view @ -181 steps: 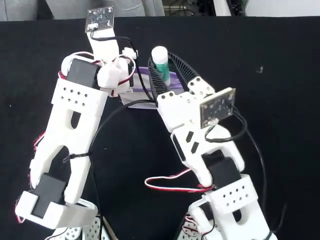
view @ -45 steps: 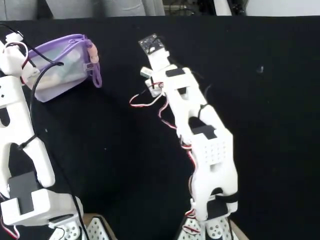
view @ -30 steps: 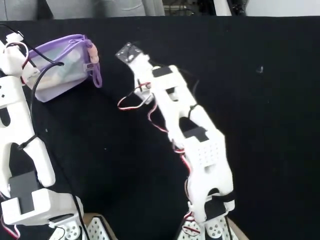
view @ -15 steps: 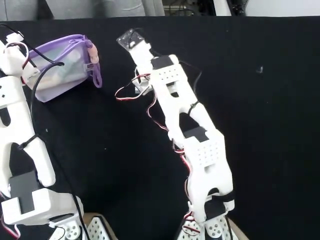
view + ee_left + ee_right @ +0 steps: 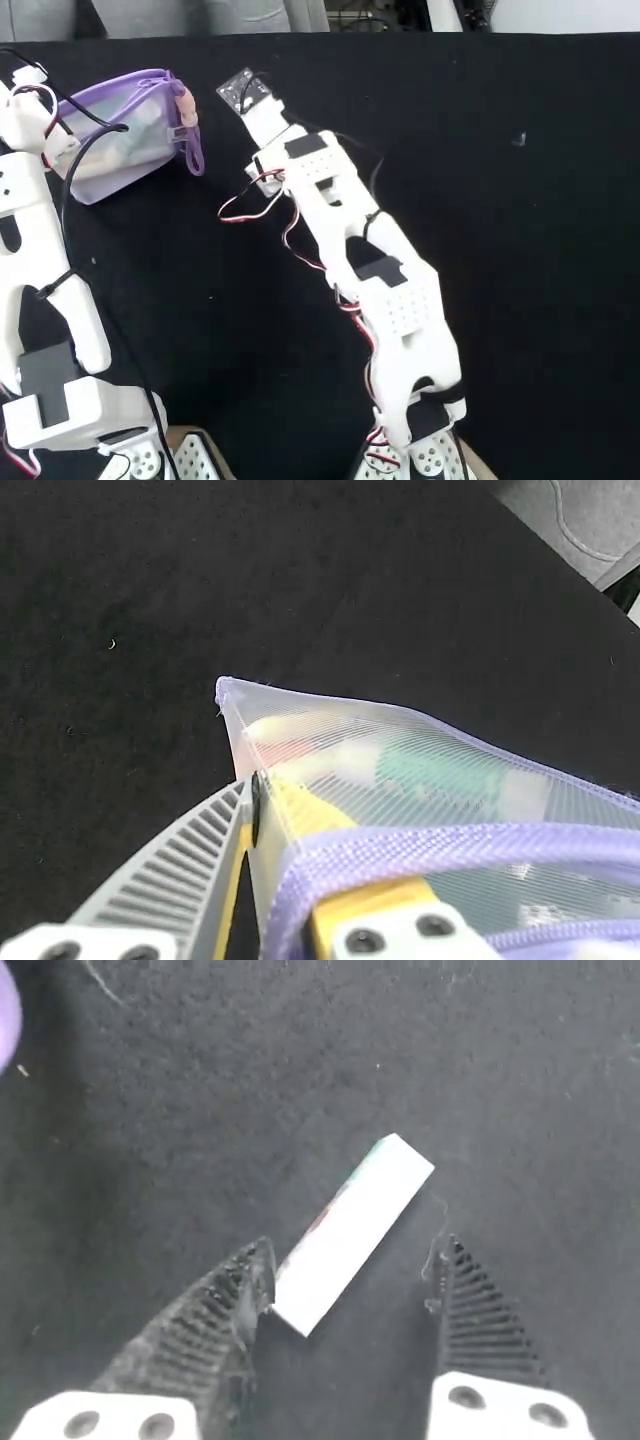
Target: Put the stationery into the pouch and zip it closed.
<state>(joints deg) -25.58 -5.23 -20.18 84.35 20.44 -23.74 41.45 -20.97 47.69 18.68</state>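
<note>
Above, the left gripper (image 5: pixel 255 802) clamps the pouch (image 5: pixel 420 770) edge; the right gripper (image 5: pixel 355 1250), jaws wide apart, flanks an eraser (image 5: pixel 350 1225) on the table (image 5: pixel 150 1080).

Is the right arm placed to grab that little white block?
Probably yes: the right gripper is open, with the near end of the white block lying between its fingers on the black table, and nothing else in between.

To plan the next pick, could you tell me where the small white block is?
In the right wrist view, the white block lies flat on the black table between the open fingers of the right gripper, apart from the purple pouch.
</note>
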